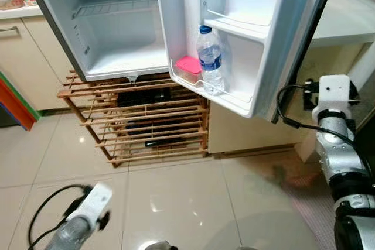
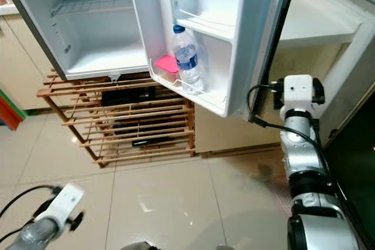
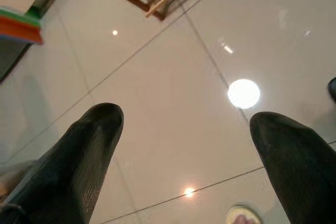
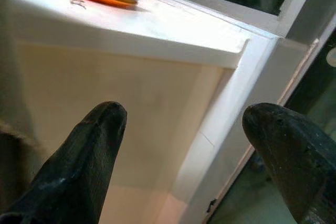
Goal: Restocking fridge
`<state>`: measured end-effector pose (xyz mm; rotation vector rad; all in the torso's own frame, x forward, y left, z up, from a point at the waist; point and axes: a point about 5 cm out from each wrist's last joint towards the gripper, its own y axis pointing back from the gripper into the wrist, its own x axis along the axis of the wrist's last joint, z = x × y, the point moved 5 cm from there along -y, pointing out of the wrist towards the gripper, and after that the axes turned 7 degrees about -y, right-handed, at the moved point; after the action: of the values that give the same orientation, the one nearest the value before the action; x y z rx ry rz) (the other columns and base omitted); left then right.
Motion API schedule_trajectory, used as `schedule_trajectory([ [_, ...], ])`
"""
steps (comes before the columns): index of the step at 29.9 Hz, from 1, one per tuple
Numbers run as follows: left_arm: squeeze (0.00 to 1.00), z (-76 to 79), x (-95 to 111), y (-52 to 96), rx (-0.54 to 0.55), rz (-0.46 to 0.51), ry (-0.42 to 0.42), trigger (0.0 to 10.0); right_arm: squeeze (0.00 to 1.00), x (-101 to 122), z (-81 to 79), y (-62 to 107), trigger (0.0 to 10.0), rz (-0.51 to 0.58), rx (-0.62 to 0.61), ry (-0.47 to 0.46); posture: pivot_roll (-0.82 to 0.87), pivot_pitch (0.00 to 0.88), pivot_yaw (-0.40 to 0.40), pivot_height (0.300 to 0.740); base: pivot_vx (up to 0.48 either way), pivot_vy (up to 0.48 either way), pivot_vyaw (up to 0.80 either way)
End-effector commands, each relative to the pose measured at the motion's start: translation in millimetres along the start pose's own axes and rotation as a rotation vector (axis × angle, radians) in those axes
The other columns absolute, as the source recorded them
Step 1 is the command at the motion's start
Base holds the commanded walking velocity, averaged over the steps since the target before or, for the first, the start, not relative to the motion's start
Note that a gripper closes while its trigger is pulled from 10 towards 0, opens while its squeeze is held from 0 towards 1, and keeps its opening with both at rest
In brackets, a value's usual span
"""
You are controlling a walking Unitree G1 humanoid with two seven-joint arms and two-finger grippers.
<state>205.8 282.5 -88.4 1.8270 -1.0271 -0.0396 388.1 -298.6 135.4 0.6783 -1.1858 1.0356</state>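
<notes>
Tiled kitchen floor point(image 1: 176, 197), glossy enough to mirror the ceiling lights, with a small fridge point(image 1: 117, 33) sitting on a slatted wooden rack point(image 1: 140, 121) and its door point(image 1: 246, 39) swung wide open. The main compartment looks bare, while the bottom door shelf already holds a water bottle point(image 1: 210, 60) and a pink-lidded box point(image 1: 188, 68) just beside it.

Neither arm is carrying anything. The left end effector point(image 3: 184, 145) hangs low over the tiles with its fingers spread apart, and the right end effector point(image 4: 184, 145) is spread too, pointing at the white worktop point(image 4: 142, 30) off to the right of the door (there's something orange on it).

My guess is it's done stocking, so the next move is pushing the door shut. I'd swing the right arm around gently, since it sits close to the door edge and a bump could shake the bottle.
</notes>
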Motion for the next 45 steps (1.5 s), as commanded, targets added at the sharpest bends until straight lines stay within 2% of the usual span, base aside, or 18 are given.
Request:
schedule_trajectory([
  [1, 0.00, 1.4, -2.6, -0.1, -0.003, 0.003, -0.035, 10.0, 0.00, 6.0, 4.8, -5.3, 10.0, 0.018, -0.024, 0.031, 0.03, 0.092, 0.118, 0.740, 0.000, 0.000, 0.00],
  [5, 0.00, 14.4, -17.4, 1.1, -0.033, -0.035, -0.097, 10.0, 0.00, 9.9, 6.2, -13.1, 10.0, 0.004, -0.026, 0.066, 0.03, 0.104, 0.118, 0.740, 0.000, 0.000, 0.00],
  [9, 0.00, 30.1, -28.5, 1.8, -0.066, -0.080, -0.088, 10.0, 0.00, 22.6, -1.9, -20.4, 10.0, 0.017, 0.006, 0.008, 0.03, 0.110, 0.113, 0.740, 0.000, 0.000, 0.00],
  [11, 0.00, 41.8, -22.5, -0.6, -0.086, -0.070, -0.043, 10.0, 0.00, 32.7, -18.2, -23.6, 10.0, 0.022, 0.062, -0.080, 0.02, 0.111, 0.103, 0.740, 0.000, 0.000, 0.00],
  [13, 0.00, 46.2, -17.9, -1.9, -0.095, -0.059, -0.036, 10.0, 0.00, 34.7, -24.0, -23.8, 10.0, 0.021, 0.078, -0.097, 0.02, 0.111, 0.101, 0.740, 0.000, 0.000, 0.00],
  [15, 0.00, 58.3, 0.4, -5.9, -0.122, -0.008, -0.032, 10.0, 0.00, 33.3, -43.1, -22.4, 10.0, -0.026, 0.135, -0.160, 0.02, 0.111, 0.093, 0.740, 0.000, 0.000, 0.00],
  [19, 0.00, 65.6, 10.6, -8.6, -0.136, 0.006, -0.038, 10.0, 0.00, 34.3, -62.4, -19.8, 10.0, -0.058, 0.202, -0.236, 0.01, 0.101, 0.090, 0.740, 0.000, 0.000, 0.00],
  [21, 0.00, 70.1, 22.8, -11.7, -0.138, 0.024, -0.040, 10.0, 0.00, 41.9, -90.6, -14.3, 10.0, -0.074, 0.313, -0.336, 0.00, 0.086, 0.086, 0.740, 0.000, 0.000, 0.00],
  [23, 0.00, 71.6, 26.8, -12.7, -0.139, 0.030, -0.040, 10.0, 0.00, 45.1, -99.7, -11.9, 10.0, -0.076, 0.353, -0.372, 0.00, 0.081, 0.083, 0.740, 0.000, 0.000, 0.00],
  [24, 0.00, 74.1, 32.7, -14.1, -0.141, 0.034, -0.041, 10.0, 0.00, 50.6, -116.7, -6.1, 10.0, -0.079, 0.432, -0.426, -0.01, 0.070, 0.074, 0.740, 0.000, 0.000, 0.00],
  [28, 0.00, 80.9, 54.9, -17.1, -0.140, 0.068, -0.029, 10.0, 0.00, 64.2, -159.8, 17.5, 10.0, -0.078, 0.659, -0.516, -0.02, 0.050, 0.048, 0.740, 0.000, 0.000, 0.00],
  [30, 0.00, 81.8, 59.0, -17.6, -0.138, 0.074, -0.026, 10.0, 0.00, 67.6, -168.8, 24.2, 10.0, -0.075, 0.712, -0.533, -0.02, 0.050, 0.048, 0.740, 0.000, 0.000, 0.00],
  [31, 0.00, 86.7, 66.5, -18.6, -0.152, 0.071, -0.023, 10.0, 0.00, 72.9, -184.9, 38.9, 10.0, -0.078, 0.812, -0.551, -0.04, 0.039, 0.024, 0.740, 0.000, 0.000, 0.00],
  [33, 0.00, 89.8, 69.0, -18.8, -0.163, 0.066, -0.024, 10.0, 0.00, 74.8, -190.8, 45.5, 10.0, -0.080, 0.850, -0.552, -0.04, 0.039, 0.020, 0.740, 0.000, 0.000, 0.00],
  [36, 0.00, 117.6, 62.8, -14.9, -0.283, -0.039, 0.065, 10.0, 0.00, 87.2, -213.0, 95.9, 10.0, -0.093, 1.071, -0.597, -0.07, 0.028, -0.005, 0.740, 0.000, 0.000, 0.00],
  [38, 0.00, 126.7, 61.6, -12.9, -0.316, -0.079, 0.097, 10.0, 0.00, 98.1, -216.9, 122.3, 10.0, -0.101, 1.176, -0.634, -0.08, 0.017, -0.011, 0.740, 0.000, 0.000, 0.00],
  [41, 0.00, 130.7, 61.7, -12.0, -0.329, -0.101, 0.100, 10.0, 0.00, 112.7, -217.1, 136.1, 10.0, -0.099, 1.233, -0.678, -0.09, 0.008, -0.013, 0.740, 0.000, 0.000, 0.00],
  [45, 0.00, 143.5, 62.8, -8.2, -0.384, -0.138, 0.069, 10.0, 0.00, 150.7, -208.3, 115.5, 10.0, -0.005, 1.079, -0.812, -0.12, 0.000, -0.013, 0.740, 0.000, 0.000, 0.00],
])
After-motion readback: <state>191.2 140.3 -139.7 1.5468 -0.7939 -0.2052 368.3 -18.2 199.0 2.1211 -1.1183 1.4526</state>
